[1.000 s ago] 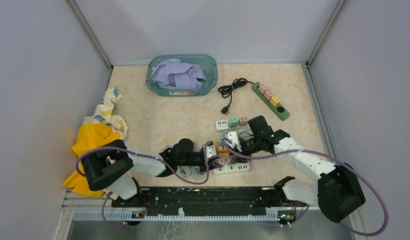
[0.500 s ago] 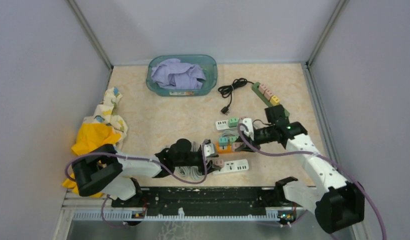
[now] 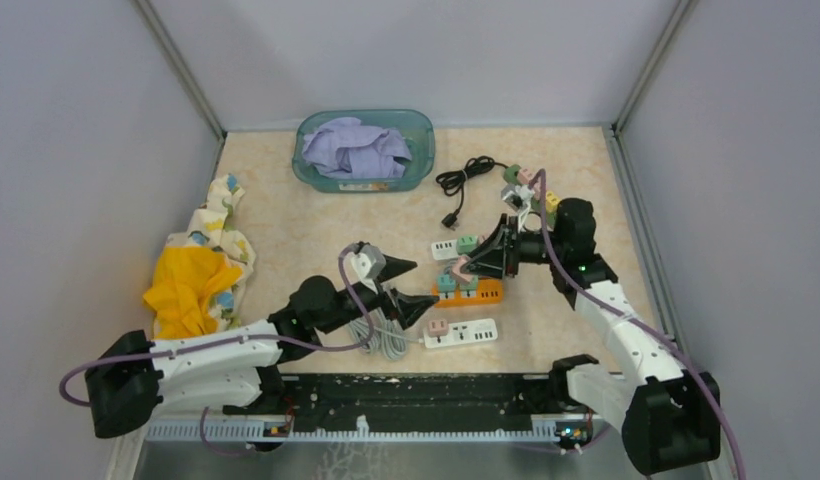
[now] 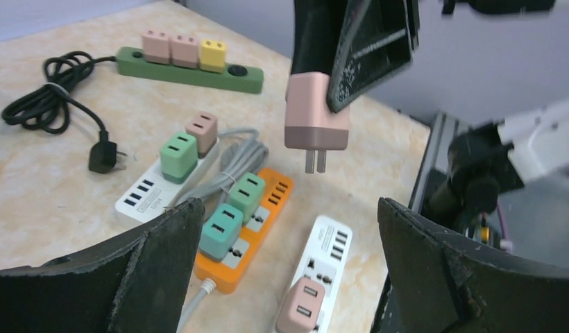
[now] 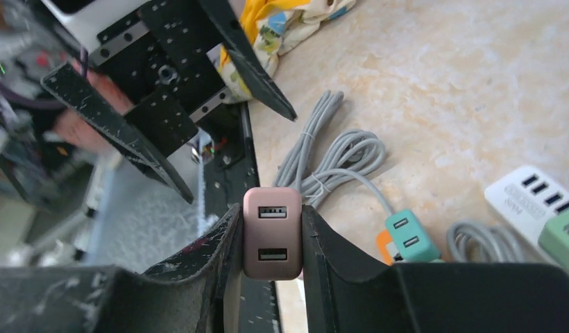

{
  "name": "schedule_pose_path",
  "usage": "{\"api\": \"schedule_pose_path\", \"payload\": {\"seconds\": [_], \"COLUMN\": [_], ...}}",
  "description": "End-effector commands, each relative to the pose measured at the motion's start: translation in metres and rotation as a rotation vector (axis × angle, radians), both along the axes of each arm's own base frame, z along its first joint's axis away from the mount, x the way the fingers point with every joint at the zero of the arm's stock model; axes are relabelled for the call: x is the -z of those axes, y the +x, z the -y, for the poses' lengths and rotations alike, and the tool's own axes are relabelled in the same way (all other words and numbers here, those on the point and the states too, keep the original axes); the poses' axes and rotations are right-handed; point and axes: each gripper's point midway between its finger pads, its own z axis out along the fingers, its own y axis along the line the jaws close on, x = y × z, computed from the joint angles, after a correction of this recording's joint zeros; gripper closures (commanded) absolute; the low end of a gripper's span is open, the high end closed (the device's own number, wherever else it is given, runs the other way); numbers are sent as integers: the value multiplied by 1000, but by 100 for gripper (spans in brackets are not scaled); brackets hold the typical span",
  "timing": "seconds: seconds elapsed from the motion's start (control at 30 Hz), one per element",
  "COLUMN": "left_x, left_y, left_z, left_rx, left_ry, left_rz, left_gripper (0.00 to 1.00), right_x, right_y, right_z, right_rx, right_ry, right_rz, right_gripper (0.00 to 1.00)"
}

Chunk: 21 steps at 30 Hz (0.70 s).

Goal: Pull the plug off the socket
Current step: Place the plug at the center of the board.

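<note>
My right gripper [image 5: 270, 211] is shut on a pink two-port plug [image 5: 272, 232]. It holds the plug in the air, with the bare prongs clear of every socket, and the plug [image 4: 316, 118] hangs above the orange power strip [image 4: 264, 208]. Two teal plugs [image 4: 233, 211] are still seated in that strip [image 3: 483, 292]. My left gripper [image 3: 424, 282] is open and empty, raised just left of the strips, with its fingers spread wide. A white strip [image 4: 330, 243] beside the orange one carries another pink plug [image 4: 300, 312].
A second white strip [image 3: 446, 248] with a green and a pink plug lies behind. A green strip [image 4: 191, 69] and a black cord [image 3: 464, 180] are at the back. A grey coiled cable [image 3: 381, 335], a teal basket [image 3: 421, 140] and yellow cloth [image 3: 191, 285] lie to the left.
My right gripper has lifted the pink plug up and straight back, still above the orange strip. My left gripper has opened wide and risen off the strips.
</note>
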Motion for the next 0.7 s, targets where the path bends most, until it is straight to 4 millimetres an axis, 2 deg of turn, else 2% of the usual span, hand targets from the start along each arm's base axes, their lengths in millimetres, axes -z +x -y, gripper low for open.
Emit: {"api": "schedule_pose_path", "payload": {"seconds": [0.0, 0.13, 0.3, 0.47, 0.67], "left_x": [-31, -49, -61, -58, -41], "left_y": [22, 25, 34, 38, 39], "left_z": [-16, -6, 19, 41, 52], "left_rx": [-176, -176, -166, -166, -248], "left_ry": [-134, -115, 14, 190, 397], "left_rz": [-150, -220, -267, -218, -161], "left_gripper": [0, 0, 5, 5, 5], "right_x": [-41, -32, -25, -19, -14], "right_y": [21, 24, 22, 20, 23], "right_z": [2, 2, 1, 1, 0], "right_rx": [162, 199, 211, 199, 184], "right_ry": [181, 188, 203, 195, 184], "right_rz": [-288, -406, -529, -561, -607], "right_gripper": [100, 100, 100, 100, 100]}}
